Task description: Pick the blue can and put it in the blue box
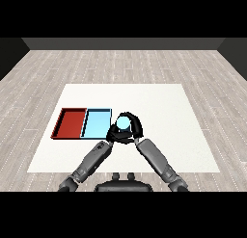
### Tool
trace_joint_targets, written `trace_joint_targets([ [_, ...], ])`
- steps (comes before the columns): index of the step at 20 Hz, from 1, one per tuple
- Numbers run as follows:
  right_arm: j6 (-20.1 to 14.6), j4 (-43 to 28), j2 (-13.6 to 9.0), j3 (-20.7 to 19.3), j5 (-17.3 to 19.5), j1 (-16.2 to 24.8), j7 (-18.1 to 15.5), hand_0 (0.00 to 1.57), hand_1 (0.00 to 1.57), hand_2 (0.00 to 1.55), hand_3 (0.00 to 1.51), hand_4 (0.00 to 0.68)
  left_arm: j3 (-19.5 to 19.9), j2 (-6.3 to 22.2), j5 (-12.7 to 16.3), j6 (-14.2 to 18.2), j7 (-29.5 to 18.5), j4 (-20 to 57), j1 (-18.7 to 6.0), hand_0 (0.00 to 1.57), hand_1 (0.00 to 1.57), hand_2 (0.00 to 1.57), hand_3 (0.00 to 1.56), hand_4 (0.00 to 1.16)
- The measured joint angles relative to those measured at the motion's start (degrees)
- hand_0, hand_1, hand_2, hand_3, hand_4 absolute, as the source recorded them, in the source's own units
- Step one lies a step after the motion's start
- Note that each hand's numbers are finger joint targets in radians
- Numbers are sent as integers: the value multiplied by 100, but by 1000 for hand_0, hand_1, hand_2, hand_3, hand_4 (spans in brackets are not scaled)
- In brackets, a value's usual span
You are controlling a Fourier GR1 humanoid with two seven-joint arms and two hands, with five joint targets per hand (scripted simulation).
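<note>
The blue can (123, 122) is gripped by the right hand (133, 127) beside the blue box (95, 124); placement remains, while the left hand (114, 134) cannot be judged

Red tray (69, 124): shallow, rectangular, dark-rimmed, lying flat at the left part of the white table (159, 112), long side against a neighbouring tray. Table: square top, set on a grey wood-plank floor (120, 63) bounded by dark walls.

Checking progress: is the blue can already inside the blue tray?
No, the blue can sits right of the light blue tray, enclosed by the right hand.
</note>
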Motion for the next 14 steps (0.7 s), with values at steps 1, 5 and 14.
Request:
trace_joint_targets([
  [1, 65, -20, 0, -80, -37, 25, -37, 1475, 1475, 1469, 1396, 595, -53, 0, -53, 130, 157, -98, -6, 0, 0, 0, 0, 505],
  [5, -132, 106, -9, 76, -420, -173, -166, 1473, 1473, 1456, 1392, 607, -194, 12, 250, 509, 116, 215, -298, 434, 434, 622, 497, 571],
  [14, -160, -38, -54, 166, -728, 2, -396, 1440, 1440, 1442, 1392, 618, -488, 58, 1460, 643, -835, 530, -407, 1571, 1571, 1571, 1497, 955],
])
